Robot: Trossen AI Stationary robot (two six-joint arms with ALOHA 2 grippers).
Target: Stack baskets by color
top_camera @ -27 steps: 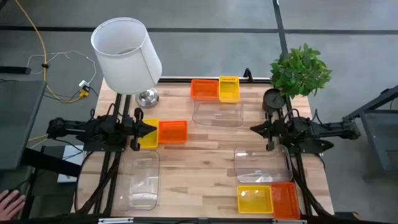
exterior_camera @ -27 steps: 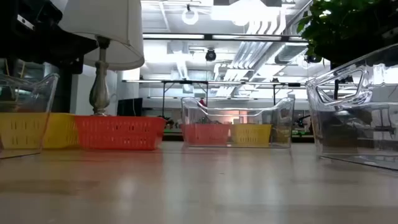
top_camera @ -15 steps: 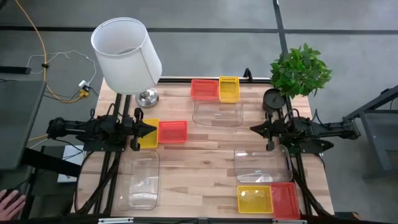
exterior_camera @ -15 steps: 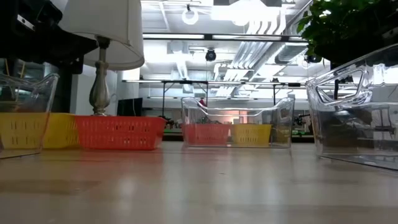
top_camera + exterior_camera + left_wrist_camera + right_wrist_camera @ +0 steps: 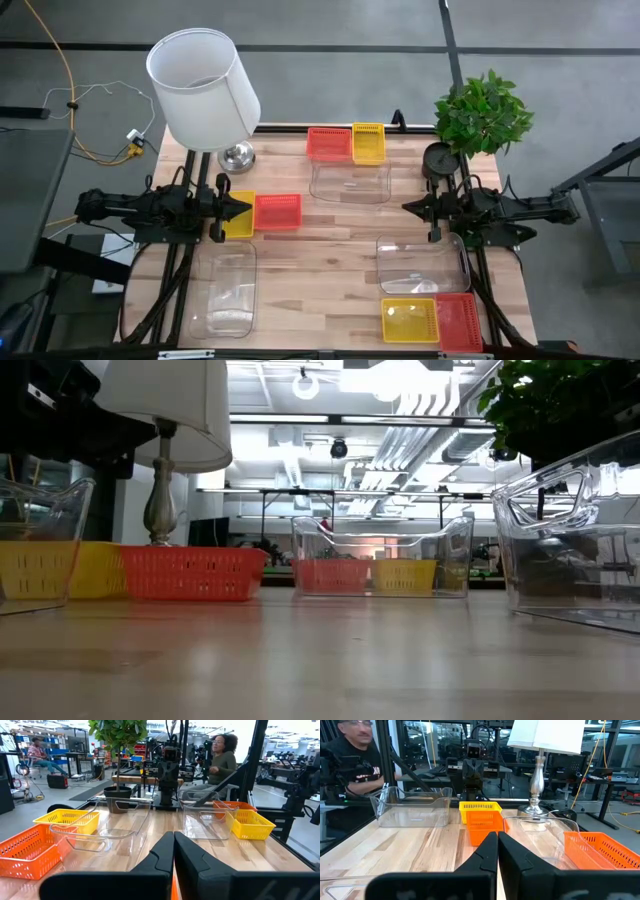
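Waiting at desk's left edge, left gripper [image 5: 243, 207] closed, empty | red-orange rectangular mesh basket [image 5: 277, 211] just beside | should open wide, grip rim squarely

The left pincer [image 5: 243, 208] overlaps the yellow basket [image 5: 238, 223], hiding part of it.

Wooden table [image 5: 340, 225]: baskets [image 5: 277, 211], clear tubs [image 5: 421, 265], lamp [image 5: 236, 155].

Bare table [image 5: 330, 225] centre, tubs [image 5: 349, 181] flanking
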